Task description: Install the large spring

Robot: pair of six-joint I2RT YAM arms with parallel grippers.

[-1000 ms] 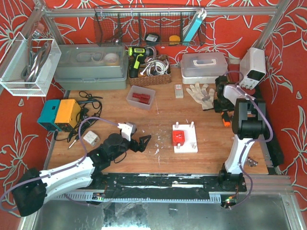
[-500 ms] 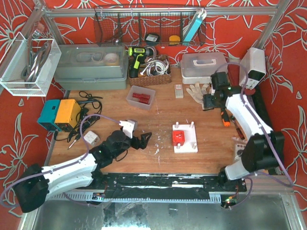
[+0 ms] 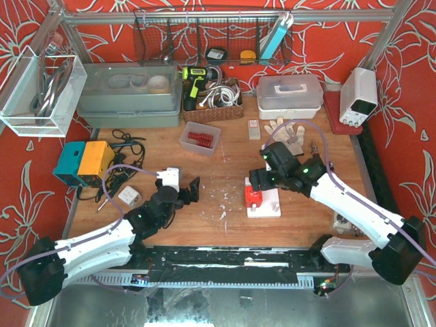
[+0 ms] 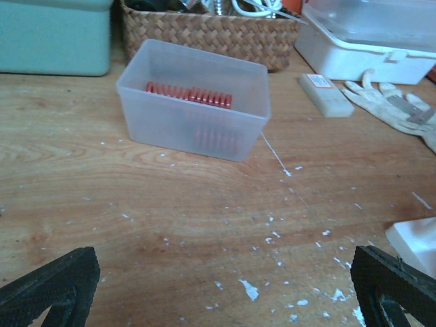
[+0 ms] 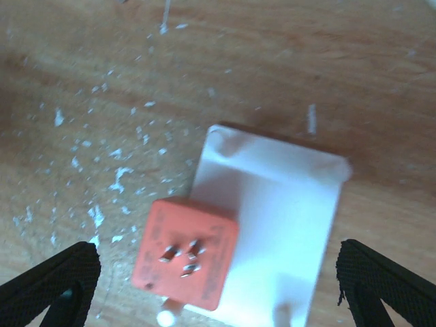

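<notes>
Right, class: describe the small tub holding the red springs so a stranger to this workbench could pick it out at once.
Start at the woven wicker basket at the back of the wooden table. Just in front of it stands a small translucent plastic tub. Unlike the grey-green lidded box and the white lidded box flanking the basket, it is lidless and holds red coil springs.

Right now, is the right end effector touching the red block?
Apart. Right wrist view: the right end effector is open, fingers wide either side of the red block, bare wood and white plate showing between.
</notes>
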